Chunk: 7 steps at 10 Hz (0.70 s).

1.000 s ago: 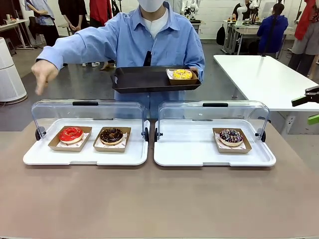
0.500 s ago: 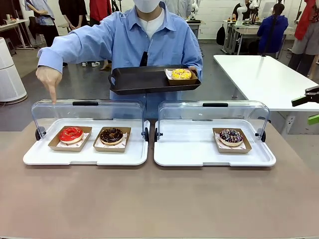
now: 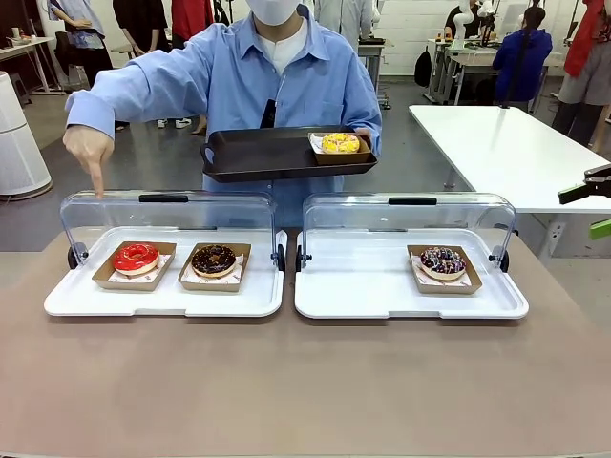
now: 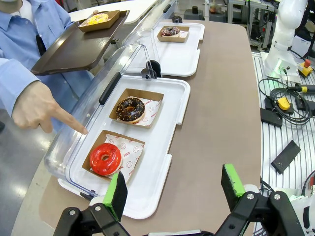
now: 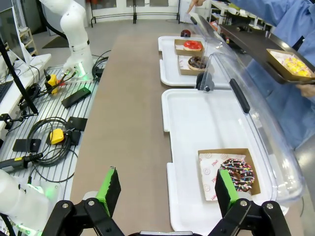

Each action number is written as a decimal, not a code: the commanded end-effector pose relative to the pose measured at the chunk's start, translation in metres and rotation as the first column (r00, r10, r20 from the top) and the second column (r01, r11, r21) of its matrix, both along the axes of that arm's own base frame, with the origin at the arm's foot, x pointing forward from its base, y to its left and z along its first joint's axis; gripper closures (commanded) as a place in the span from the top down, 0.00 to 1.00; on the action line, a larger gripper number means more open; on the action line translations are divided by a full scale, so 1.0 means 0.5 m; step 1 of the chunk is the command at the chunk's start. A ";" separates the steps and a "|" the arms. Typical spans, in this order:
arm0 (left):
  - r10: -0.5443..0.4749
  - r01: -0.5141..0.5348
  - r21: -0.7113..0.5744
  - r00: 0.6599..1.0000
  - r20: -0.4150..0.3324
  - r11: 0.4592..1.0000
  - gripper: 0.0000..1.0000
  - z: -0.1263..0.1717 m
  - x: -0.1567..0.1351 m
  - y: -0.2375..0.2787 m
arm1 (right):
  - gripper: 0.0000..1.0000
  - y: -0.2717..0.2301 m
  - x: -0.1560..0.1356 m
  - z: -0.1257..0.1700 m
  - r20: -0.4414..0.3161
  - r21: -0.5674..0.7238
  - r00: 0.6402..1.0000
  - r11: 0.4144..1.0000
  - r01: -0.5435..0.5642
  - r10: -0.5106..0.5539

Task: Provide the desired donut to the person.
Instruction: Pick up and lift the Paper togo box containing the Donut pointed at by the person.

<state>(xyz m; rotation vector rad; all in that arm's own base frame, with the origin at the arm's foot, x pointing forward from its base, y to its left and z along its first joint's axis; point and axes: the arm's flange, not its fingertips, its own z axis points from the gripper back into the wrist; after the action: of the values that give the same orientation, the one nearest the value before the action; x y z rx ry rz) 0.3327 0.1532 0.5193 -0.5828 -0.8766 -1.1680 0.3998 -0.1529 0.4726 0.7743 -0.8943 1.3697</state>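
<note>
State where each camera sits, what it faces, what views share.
Front: robot's side, facing the person in a light blue shirt; right pincer at edge.
Left wrist: left end of brown table, facing red glazed ring donut; left pincer open.
Right wrist: right end, facing sprinkled chocolate donut; right pincer open.
All share the red donut.

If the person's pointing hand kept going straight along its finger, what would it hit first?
Probably the clear lid. The pointing hand aims through it toward the red donut, though depth is unclear.

A white table (image 3: 496, 153) stands far right, and black cables (image 4: 273, 84) lie beside a yellow button box (image 4: 284, 103).
</note>
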 end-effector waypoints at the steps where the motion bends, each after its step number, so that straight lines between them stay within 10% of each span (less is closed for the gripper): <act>1: -0.002 0.002 -0.008 1.000 0.005 1.000 1.00 0.001 -0.003 0.001 | 1.00 -0.001 -0.002 0.001 0.001 -0.004 1.000 1.000 -0.008 0.008; 7: -0.002 0.002 -0.008 1.000 0.005 1.000 1.00 0.001 -0.003 0.001 | 1.00 -0.001 -0.002 0.001 0.001 -0.004 1.000 1.000 -0.008 0.008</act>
<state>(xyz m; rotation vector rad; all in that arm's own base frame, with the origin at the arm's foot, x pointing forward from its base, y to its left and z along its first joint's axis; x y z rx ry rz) 0.3327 0.1532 0.5193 -0.5828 -0.8766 -1.1680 0.3998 -0.1529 0.4726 0.7743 -0.8943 1.3697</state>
